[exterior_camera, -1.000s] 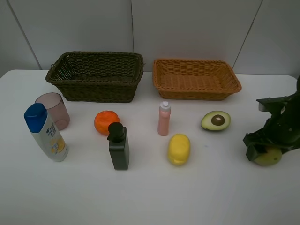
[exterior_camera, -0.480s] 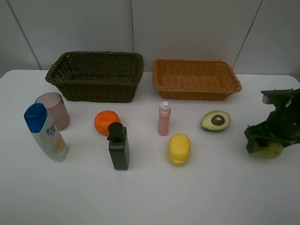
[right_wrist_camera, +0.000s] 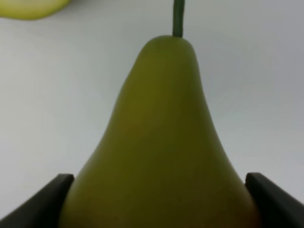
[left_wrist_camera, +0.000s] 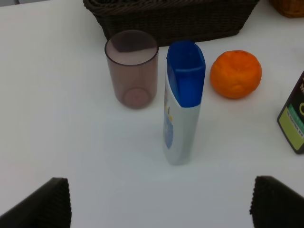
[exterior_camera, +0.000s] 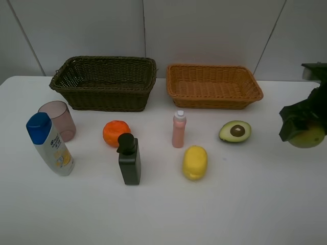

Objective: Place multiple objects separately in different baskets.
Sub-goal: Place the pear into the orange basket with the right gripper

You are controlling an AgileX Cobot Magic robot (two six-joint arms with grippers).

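Green-yellow, smooth skin on the green-red pear [exterior_camera: 308, 137], stem pointing away from the wrist camera; clamped across its broad lower belly by the right gripper [exterior_camera: 299, 122], a dark finger showing on either flank in the right wrist view; out at three o'clock of the high view and seemingly lifted clear of the white table [exterior_camera: 245, 204].

Probably moderate in weight, firm enough for a squeeze yet easily bruised; waxy and tapered, so likely to slip if pinched near the neck; best held where it is now, at the widest part, with gentle pressure.

Halved avocado [exterior_camera: 235, 131] at nine o'clock of the pear, apart from it; light orange-tan basket [exterior_camera: 255, 94] at about ten o'clock of it; dark brown-green basket [exterior_camera: 102, 94] further along the same back edge.

Left gripper [left_wrist_camera: 159, 206] spread wide and holding nothing, poised above the table; ahead of it at twelve o'clock the white blue-capped bottle [left_wrist_camera: 183, 102], upright; translucent mauve cup [left_wrist_camera: 131, 69] at eleven o'clock, orange [left_wrist_camera: 236, 74] at one o'clock.
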